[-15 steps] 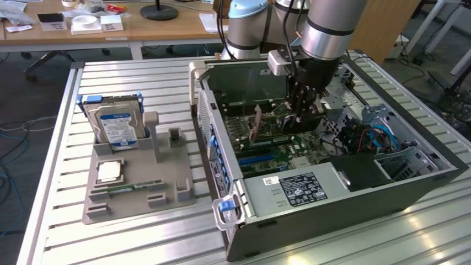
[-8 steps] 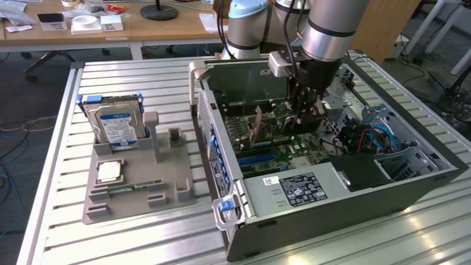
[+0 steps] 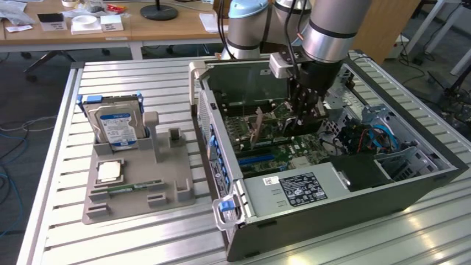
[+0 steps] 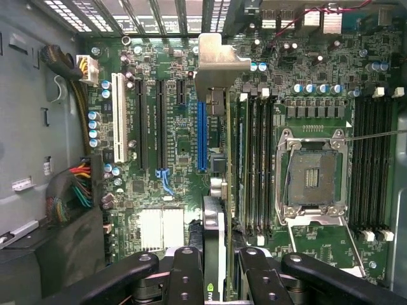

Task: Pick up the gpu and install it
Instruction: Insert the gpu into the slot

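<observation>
wrist view: the black jaws pinch the thin dark gpu (image 4: pixel 215 222), seen edge-on, its silvery metal bracket (image 4: pixel 219 60) at the far end, just beside the long blue slot (image 4: pixel 201 136) of the green motherboard (image 4: pixel 178 190). whether the card is seated cannot be told. exterior view: the grey robot arm (image 3: pixel 327 27) reaches into the open dark computer case (image 3: pixel 412 182) on the slatted metal table (image 3: pixel 147 237); the card shows below its gripper.
</observation>
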Controlling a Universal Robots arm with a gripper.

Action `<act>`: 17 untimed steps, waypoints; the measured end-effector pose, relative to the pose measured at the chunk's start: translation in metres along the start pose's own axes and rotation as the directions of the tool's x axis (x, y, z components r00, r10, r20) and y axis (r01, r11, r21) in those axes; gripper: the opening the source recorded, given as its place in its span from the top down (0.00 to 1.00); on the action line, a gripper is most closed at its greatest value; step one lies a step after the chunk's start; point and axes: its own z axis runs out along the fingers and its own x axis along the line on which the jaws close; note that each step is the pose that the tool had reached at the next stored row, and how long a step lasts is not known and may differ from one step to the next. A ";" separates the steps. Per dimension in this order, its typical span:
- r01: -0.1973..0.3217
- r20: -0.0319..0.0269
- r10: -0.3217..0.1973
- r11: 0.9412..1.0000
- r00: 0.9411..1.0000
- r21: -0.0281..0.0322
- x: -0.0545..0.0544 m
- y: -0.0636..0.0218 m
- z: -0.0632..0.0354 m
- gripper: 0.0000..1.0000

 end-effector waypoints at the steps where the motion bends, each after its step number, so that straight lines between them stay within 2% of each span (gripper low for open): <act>1: 0.000 0.000 0.000 1.000 1.000 0.000 0.000 0.0000 0.0000 0.73; 7: 0.000 0.000 0.000 1.000 1.000 0.000 0.000 0.0001 0.0000 0.73; 14: 0.000 0.000 0.000 1.000 1.000 0.000 0.000 0.0113 0.0000 0.73; 17: 0.000 0.000 0.000 1.000 1.000 0.000 0.000 0.0117 0.0000 0.73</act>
